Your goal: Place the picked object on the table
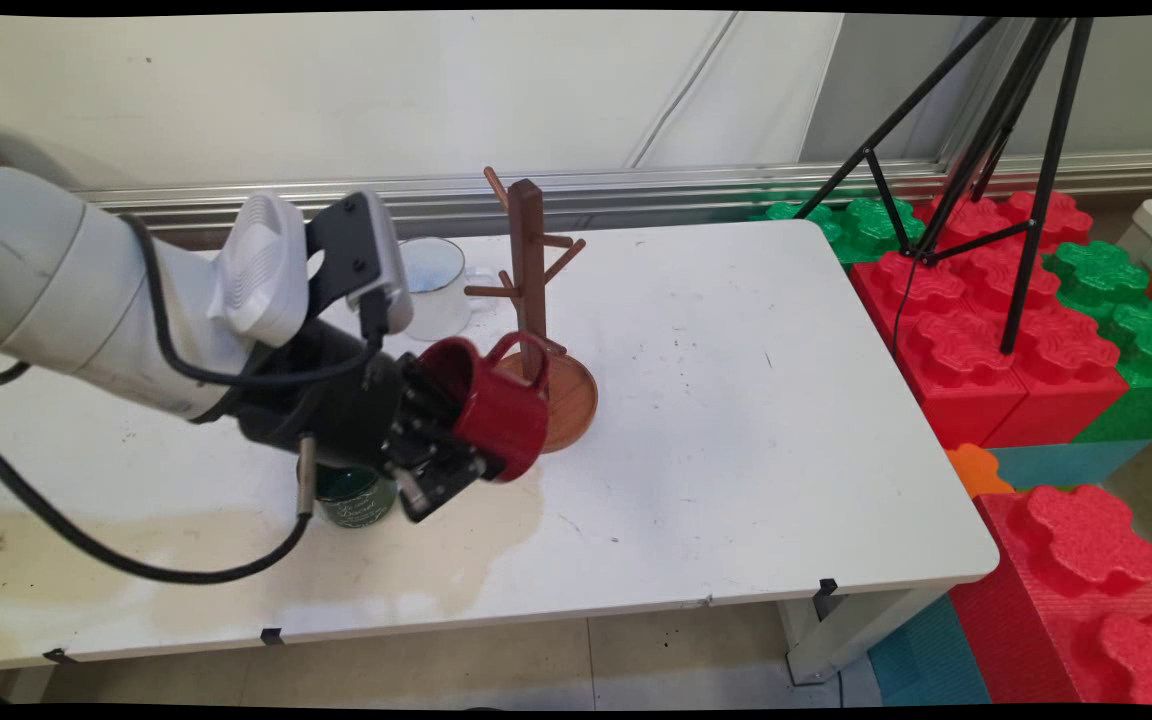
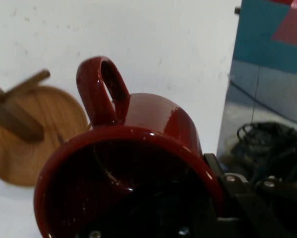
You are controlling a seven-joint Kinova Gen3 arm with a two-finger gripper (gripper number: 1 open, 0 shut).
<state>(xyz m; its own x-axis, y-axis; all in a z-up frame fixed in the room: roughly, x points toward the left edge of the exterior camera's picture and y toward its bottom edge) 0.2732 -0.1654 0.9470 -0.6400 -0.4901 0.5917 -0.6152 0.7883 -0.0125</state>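
Red mug (image 2: 138,163) in gripper (image 1: 436,440), unlettered.

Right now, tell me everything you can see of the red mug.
The red mug is glossy, ceramic-looking, dark red inside and out, with one loop handle. The gripper holds it by the rim, tipped on its side above the table, mouth facing the hand camera, handle uppermost. It hangs beside the wooden mug tree, its handle near the post above the round base.

Dark green cup (image 1: 351,497), perhaps; pale mug (image 1: 433,285); foam blocks (image 1: 976,340); tripod (image 1: 1026,200).
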